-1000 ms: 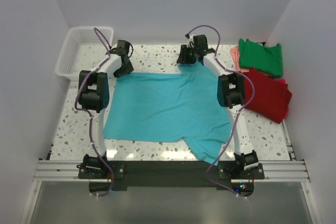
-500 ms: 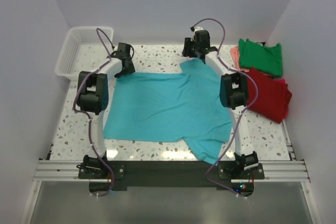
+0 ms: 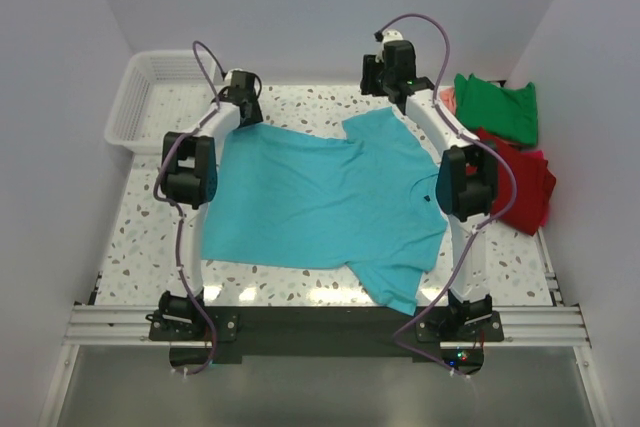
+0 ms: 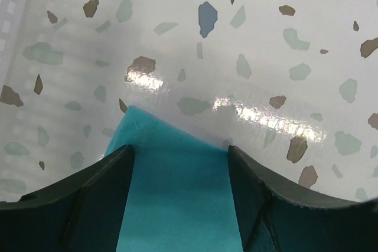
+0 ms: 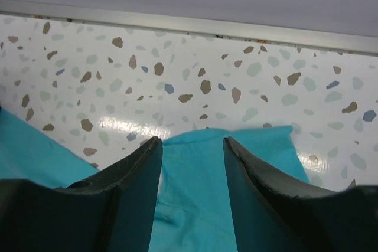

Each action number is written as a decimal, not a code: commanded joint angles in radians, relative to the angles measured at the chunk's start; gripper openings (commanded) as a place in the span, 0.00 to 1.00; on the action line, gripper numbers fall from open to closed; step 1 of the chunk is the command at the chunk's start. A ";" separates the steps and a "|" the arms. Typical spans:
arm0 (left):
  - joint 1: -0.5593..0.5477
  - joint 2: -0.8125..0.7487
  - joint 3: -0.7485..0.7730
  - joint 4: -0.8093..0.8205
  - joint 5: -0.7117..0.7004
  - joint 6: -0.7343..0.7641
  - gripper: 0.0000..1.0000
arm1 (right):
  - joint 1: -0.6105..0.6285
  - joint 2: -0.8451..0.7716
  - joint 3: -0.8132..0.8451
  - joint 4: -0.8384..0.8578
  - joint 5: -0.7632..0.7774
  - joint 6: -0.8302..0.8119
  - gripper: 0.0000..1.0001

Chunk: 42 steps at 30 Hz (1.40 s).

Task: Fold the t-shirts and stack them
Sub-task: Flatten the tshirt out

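Note:
The turquoise t-shirt (image 3: 320,197) lies spread flat in the middle of the table. My left gripper (image 3: 244,103) presses down on its far left corner. In the left wrist view the gripper (image 4: 180,153) is open, and that corner (image 4: 177,193) lies on the table between the two fingers without being pinched. My right gripper (image 3: 388,75) is at the far sleeve. In the right wrist view it (image 5: 192,143) is open too, with the sleeve (image 5: 195,193) lying loose below the gap. Folded green (image 3: 497,107) and red (image 3: 520,182) t-shirts sit at the right, over a salmon-pink one (image 3: 449,105).
A white lattice basket (image 3: 135,97) stands at the far left corner. The back wall runs close behind both grippers. The right arm's elbow (image 3: 466,182) hangs over the turquoise shirt's right edge, next to the red shirt.
Both grippers have opened wider and drawn back toward the far wall. My left fingers have dragged the turquoise shirt's far left corner toward the far wall, and the sleeve now lies flat.

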 commanded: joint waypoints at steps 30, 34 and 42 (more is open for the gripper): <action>-0.003 -0.056 -0.081 0.008 -0.031 -0.035 0.71 | -0.035 0.347 0.282 -0.382 0.162 -0.016 0.68; -0.003 -0.061 -0.072 0.008 -0.020 -0.029 0.71 | -0.050 0.412 0.386 -0.463 0.129 -0.016 0.78; -0.003 -0.040 -0.031 -0.005 0.013 -0.024 0.71 | -0.057 0.410 0.377 -0.448 0.177 -0.022 0.80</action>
